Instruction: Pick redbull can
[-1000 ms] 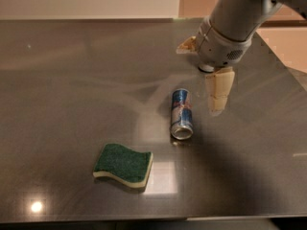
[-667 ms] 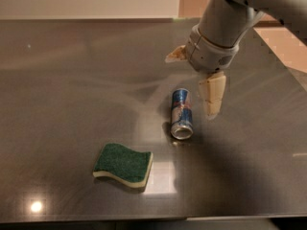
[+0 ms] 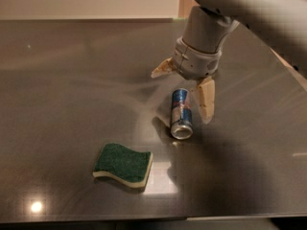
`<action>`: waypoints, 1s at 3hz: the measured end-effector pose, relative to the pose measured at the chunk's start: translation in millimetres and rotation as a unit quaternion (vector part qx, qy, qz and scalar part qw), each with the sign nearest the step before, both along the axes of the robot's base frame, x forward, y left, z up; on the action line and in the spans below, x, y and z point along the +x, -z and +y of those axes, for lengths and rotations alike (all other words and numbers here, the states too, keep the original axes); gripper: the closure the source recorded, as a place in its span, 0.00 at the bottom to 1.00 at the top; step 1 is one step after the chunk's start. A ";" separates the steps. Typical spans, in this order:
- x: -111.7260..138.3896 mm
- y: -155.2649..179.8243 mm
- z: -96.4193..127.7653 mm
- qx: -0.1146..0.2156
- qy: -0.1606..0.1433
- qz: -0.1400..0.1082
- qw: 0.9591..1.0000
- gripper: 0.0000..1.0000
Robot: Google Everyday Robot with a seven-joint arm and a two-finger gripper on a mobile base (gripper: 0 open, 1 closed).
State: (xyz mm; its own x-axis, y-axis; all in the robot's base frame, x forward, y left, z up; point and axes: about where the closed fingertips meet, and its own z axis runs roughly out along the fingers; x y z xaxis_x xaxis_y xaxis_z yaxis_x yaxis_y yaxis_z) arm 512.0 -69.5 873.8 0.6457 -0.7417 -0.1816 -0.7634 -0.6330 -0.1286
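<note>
The redbull can (image 3: pixel 181 113), slim, blue and silver with a red marking, lies on its side on the dark table, its silver top facing the front. My gripper (image 3: pixel 184 87) hangs just above the can's far end, open. One cream finger (image 3: pixel 206 99) reaches down along the can's right side. The other finger (image 3: pixel 162 68) sticks out to the upper left, apart from the can. The gripper holds nothing.
A green sponge with a yellow underside (image 3: pixel 123 165) lies front left of the can. The dark reflective table (image 3: pixel 72 90) stretches left and back to a pale wall. The grey arm fills the upper right.
The arm and gripper have moved left and lower, closing in over the can's far end. The can and the sponge have not moved.
</note>
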 end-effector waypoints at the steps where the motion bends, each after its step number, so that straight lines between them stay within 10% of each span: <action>1: -6.7 12.5 6.5 -0.005 -0.037 0.019 0.999 0.00; 3: -19.8 33.5 10.6 -0.016 -0.084 0.035 0.996 0.07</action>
State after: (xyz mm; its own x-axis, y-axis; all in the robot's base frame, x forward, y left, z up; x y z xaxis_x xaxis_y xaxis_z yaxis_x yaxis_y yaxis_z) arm 492.2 -58.9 840.3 0.7481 -0.6300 -0.2083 -0.6522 -0.7560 -0.0555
